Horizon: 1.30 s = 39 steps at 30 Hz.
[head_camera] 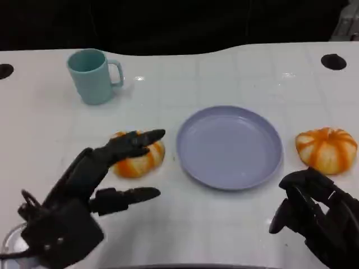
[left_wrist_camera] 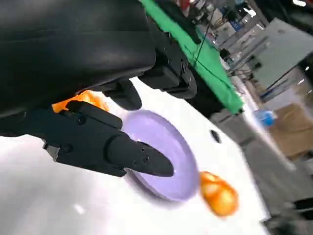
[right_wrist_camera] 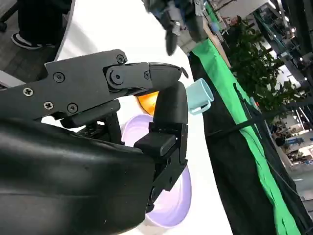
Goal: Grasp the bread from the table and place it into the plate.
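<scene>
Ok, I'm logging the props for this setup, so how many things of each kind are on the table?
Bread: 2, one left of the plate, one right of it
Plate: 1
Mug: 1
Total: 4

Two orange breads (head_camera: 138, 158) (head_camera: 326, 149), one lilac plate (head_camera: 229, 147) (between them), one teal mug (head_camera: 93, 76), two hands (head_camera: 95, 182) (head_camera: 314, 210).
</scene>
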Tool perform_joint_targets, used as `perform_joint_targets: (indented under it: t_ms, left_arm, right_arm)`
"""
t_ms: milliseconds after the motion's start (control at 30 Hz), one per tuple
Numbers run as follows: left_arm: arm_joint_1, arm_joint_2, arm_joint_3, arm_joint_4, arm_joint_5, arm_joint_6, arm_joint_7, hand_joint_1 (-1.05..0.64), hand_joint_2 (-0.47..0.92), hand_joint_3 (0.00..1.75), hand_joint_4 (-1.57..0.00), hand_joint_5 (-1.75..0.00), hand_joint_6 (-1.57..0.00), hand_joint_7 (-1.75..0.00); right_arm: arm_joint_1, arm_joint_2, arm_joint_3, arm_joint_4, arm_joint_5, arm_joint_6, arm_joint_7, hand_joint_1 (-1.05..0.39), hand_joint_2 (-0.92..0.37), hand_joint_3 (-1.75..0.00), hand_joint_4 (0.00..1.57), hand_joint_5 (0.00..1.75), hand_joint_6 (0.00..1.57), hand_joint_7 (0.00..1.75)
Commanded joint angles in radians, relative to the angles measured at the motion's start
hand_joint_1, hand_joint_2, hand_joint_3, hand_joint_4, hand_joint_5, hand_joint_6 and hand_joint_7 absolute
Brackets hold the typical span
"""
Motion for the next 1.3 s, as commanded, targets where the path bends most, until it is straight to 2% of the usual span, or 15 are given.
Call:
perform_joint_targets:
  t_ms: [33,167,300,467,600,633,700,767,933,1167,1233,1300]
  left_arm:
    - [-0.046,0.051,-0.016,0.008,0.088,-0.016,0.052,-0.22,0.82,0.0,-0.12,-0.44,-0.35,0.0]
    - [-0.107,0.112,-0.05,0.011,0.251,-0.006,0.099,-0.08,0.78,0.0,-0.03,-0.41,-0.3,0.0]
    - [-0.131,0.136,-0.081,0.017,0.356,0.013,0.145,0.0,0.75,0.0,0.0,-0.42,-0.28,0.0]
    - [-0.187,0.16,-0.152,0.024,0.529,0.122,0.125,-0.03,0.74,0.0,0.0,-0.43,-0.27,0.0]
    - [-0.199,0.167,-0.177,0.019,0.55,0.164,0.115,-0.05,0.74,0.01,0.0,-0.42,-0.26,0.0]
    - [-0.233,0.171,-0.206,0.046,0.578,0.203,0.061,-0.06,0.75,0.01,0.0,-0.39,-0.25,0.0]
    - [-0.292,0.172,-0.253,0.094,0.616,0.272,-0.026,-0.05,0.77,0.02,0.0,-0.28,-0.24,-0.01]
    - [-0.327,0.16,-0.277,0.128,0.631,0.322,-0.059,-0.05,0.78,0.01,0.0,-0.25,-0.23,-0.01]
    - [-0.395,0.138,-0.324,0.227,0.64,0.377,-0.037,-0.04,0.79,0.01,-0.02,-0.22,-0.23,0.0]
    - [-0.406,0.147,-0.344,0.238,0.625,0.389,-0.025,-0.04,0.79,0.01,-0.03,-0.2,-0.23,0.0]
    - [-0.515,0.096,-0.382,0.461,0.638,0.391,0.026,-0.08,0.79,0.0,-0.02,-0.2,-0.22,0.0]
    - [-0.577,0.071,-0.406,0.587,0.639,0.385,0.062,-0.11,0.79,0.0,-0.02,-0.19,-0.21,0.0]
  right_arm:
    - [-0.005,-0.009,-0.009,0.007,-0.003,-0.017,0.005,-0.52,-0.92,-0.27,0.6,1.74,0.51,1.44]
    - [-0.005,-0.012,-0.007,0.008,-0.006,-0.019,0.007,-0.52,-0.92,-0.27,0.59,1.75,0.51,1.44]
    - [-0.005,-0.012,-0.006,0.006,-0.006,-0.016,0.003,-0.52,-0.92,-0.27,0.59,1.75,0.5,1.46]
    - [-0.004,-0.011,-0.004,-0.001,-0.01,-0.012,-0.006,-0.53,-0.92,-0.26,0.6,1.75,0.5,1.47]
    - [-0.004,-0.012,-0.003,-0.002,-0.011,-0.012,-0.008,-0.53,-0.92,-0.25,0.6,1.75,0.5,1.47]
    - [-0.003,-0.012,-0.001,-0.001,-0.012,-0.015,-0.007,-0.53,-0.92,-0.26,0.6,1.75,0.5,1.47]
    - [-0.003,-0.012,0.001,-0.003,-0.015,-0.015,-0.008,-0.53,-0.92,-0.27,0.6,1.75,0.5,1.47]
    - [-0.003,-0.011,0.001,-0.001,-0.011,-0.017,-0.004,-0.53,-0.92,-0.27,0.6,1.75,0.5,1.47]
    - [-0.002,-0.011,0.001,-0.001,-0.008,-0.015,-0.004,-0.52,-0.92,-0.28,0.6,1.75,0.49,1.47]
    - [-0.002,-0.011,0.001,-0.001,-0.008,-0.015,-0.005,-0.52,-0.92,-0.28,0.6,1.75,0.49,1.47]
    - [-0.003,-0.01,-0.001,0.003,-0.007,-0.016,-0.003,-0.52,-0.92,-0.28,0.59,1.75,0.49,1.47]
    - [-0.004,-0.01,-0.001,0.004,-0.006,-0.016,-0.003,-0.52,-0.92,-0.27,0.59,1.75,0.49,1.47]
